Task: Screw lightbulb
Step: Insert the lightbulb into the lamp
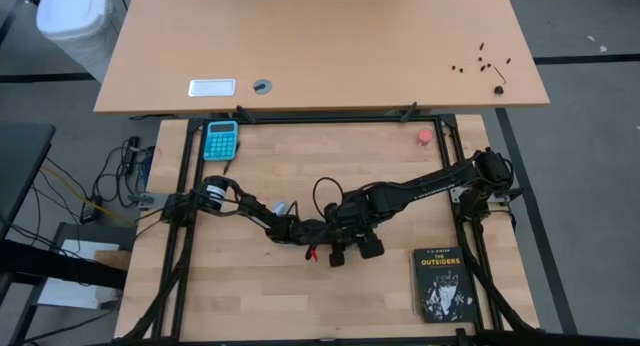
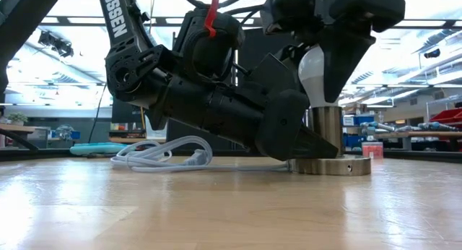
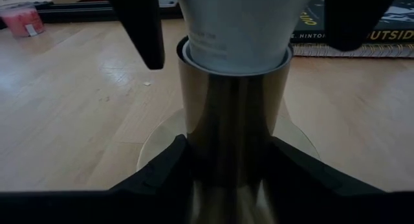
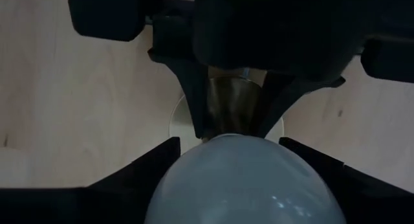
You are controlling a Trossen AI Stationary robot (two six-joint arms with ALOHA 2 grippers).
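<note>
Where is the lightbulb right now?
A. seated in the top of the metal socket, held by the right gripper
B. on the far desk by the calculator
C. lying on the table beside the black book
A: the low view shows the lightbulb standing in the metal socket, with the right gripper closed around it from above while the left gripper clamps the socket.

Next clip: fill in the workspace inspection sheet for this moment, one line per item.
Surface: light wooden table, in a black frame.
Job's things: white frosted lightbulb upright, its neck in the brass-coloured metal socket cylinder on a round base.
Clutter: black book, turquoise calculator, small pink-red round object.
Grippers: left pincer closed around the socket cylinder; right pincer closed on the lightbulb from above.
Cables: white coiled cord lying behind the left arm.
Surroundings: second wooden desk; white bin.
</note>
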